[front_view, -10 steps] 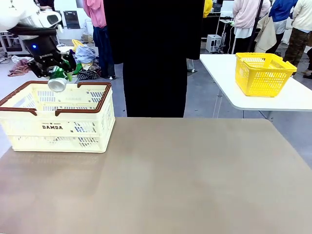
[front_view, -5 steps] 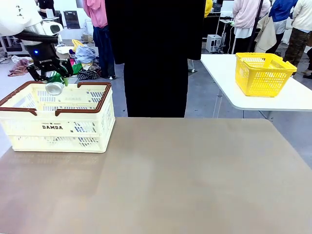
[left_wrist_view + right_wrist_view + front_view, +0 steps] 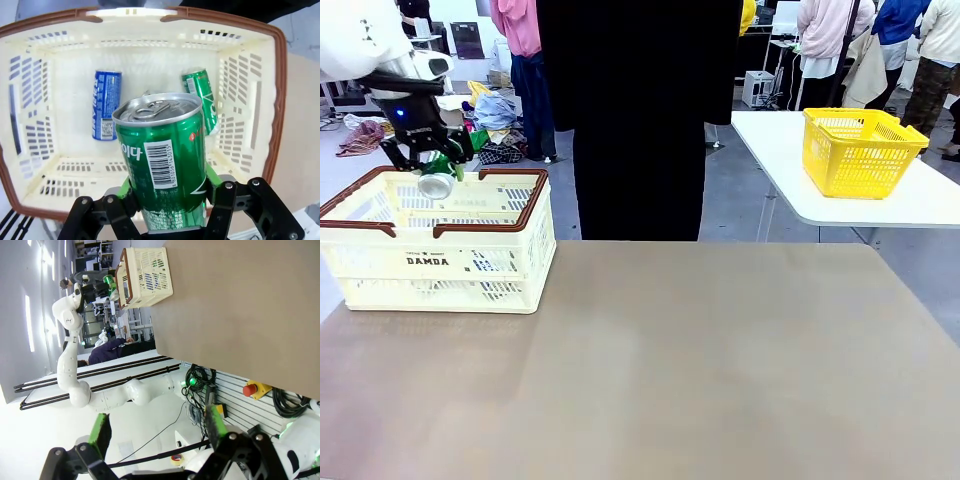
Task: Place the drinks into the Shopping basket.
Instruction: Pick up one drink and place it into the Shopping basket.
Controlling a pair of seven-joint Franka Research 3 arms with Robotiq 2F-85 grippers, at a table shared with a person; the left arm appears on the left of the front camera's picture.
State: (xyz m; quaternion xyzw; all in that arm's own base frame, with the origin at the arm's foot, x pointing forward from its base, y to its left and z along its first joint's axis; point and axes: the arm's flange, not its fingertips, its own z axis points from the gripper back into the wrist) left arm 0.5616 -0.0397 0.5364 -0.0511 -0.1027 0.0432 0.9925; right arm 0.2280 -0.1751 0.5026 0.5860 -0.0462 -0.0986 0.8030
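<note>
Cream Shopping basket (image 3: 272,125), brown rim: blue can (image 3: 105,105) and green can (image 3: 202,100) lying inside; second green can (image 3: 162,160) held above.

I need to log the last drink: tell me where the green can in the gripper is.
Front view, far left: the green can is clamped in the left gripper above the Shopping basket, where a blue can and another green can lie.

The left gripper (image 3: 432,165) hangs over the middle of the basket's far rim, its arm reaching in from above left; in the left wrist view its fingers (image 3: 216,187) are clamped on a green can (image 3: 165,162). The right gripper (image 3: 157,432) is off the table on the side away from the basket, jaws spread wide with nothing between them.
</note>
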